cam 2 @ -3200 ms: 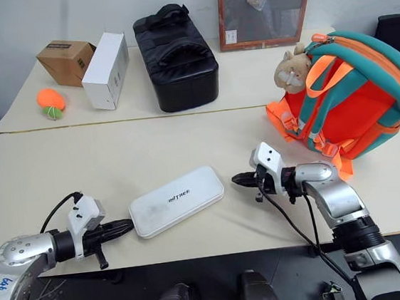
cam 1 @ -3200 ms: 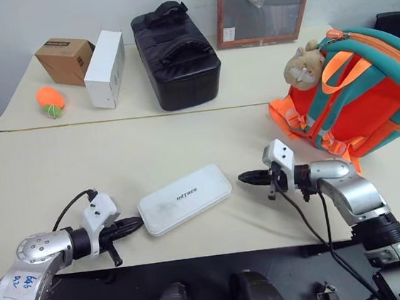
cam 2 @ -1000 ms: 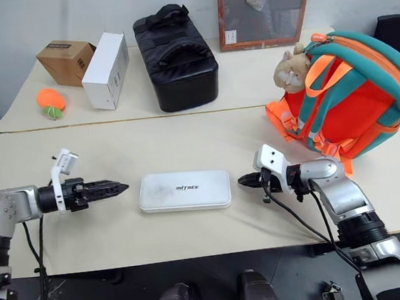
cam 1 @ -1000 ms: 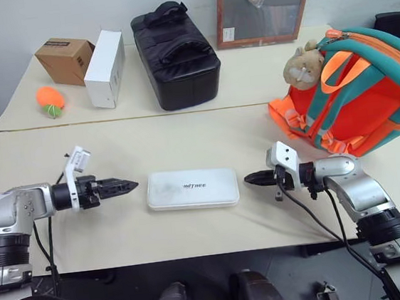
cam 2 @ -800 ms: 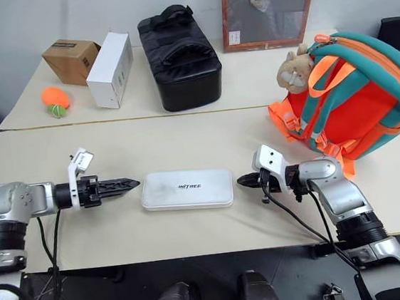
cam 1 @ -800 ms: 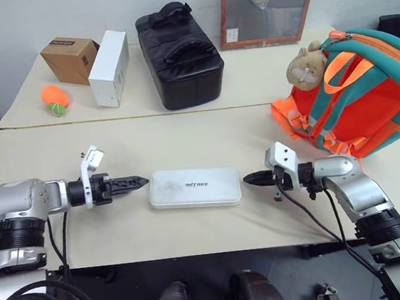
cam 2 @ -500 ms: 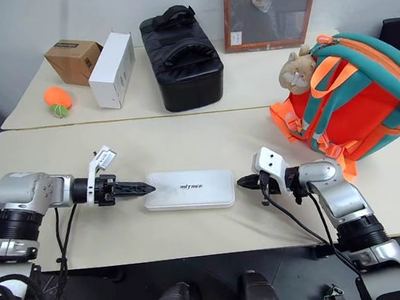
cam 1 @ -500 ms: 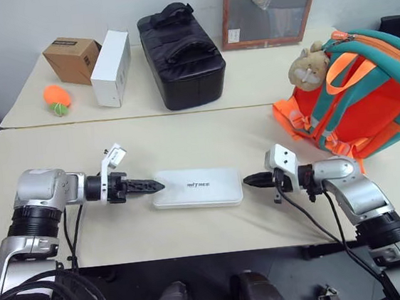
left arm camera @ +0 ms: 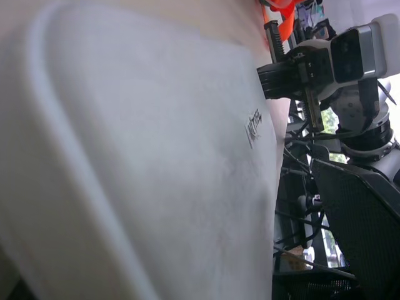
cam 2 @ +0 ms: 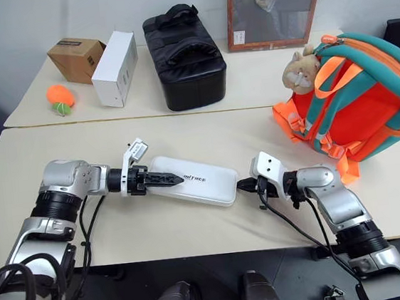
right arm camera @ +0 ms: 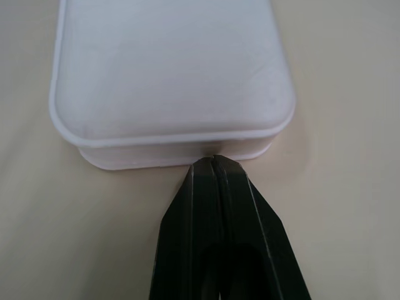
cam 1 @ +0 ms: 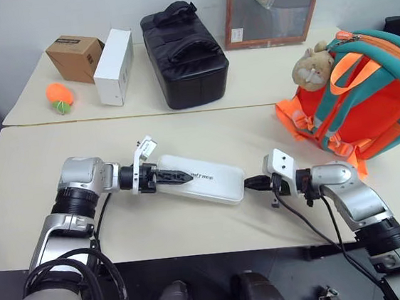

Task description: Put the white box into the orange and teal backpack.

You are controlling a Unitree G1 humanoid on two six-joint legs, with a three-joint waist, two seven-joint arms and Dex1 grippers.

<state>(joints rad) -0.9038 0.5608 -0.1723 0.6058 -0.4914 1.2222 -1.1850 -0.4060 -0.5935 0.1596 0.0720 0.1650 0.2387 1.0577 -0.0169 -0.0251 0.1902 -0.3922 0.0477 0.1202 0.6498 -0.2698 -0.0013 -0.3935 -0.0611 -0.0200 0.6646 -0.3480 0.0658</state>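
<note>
The white box lies flat in the middle of the table, with the backpack at its 2 o'clock. The left claw reaches wide over the box's 9 o'clock end, likely to grab it. The right claw is pinched closed, its tip against the 3 o'clock end, maybe to stop the box sliding.

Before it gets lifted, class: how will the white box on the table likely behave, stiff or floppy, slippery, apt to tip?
The white box looks like a stiff, moulded shell, so it probably won't flex. Its smooth, rounded edges may slip between narrow fingers. Lying flat and long, it seems unlikely to tip, though it could pivot when pushed at one end.
</note>
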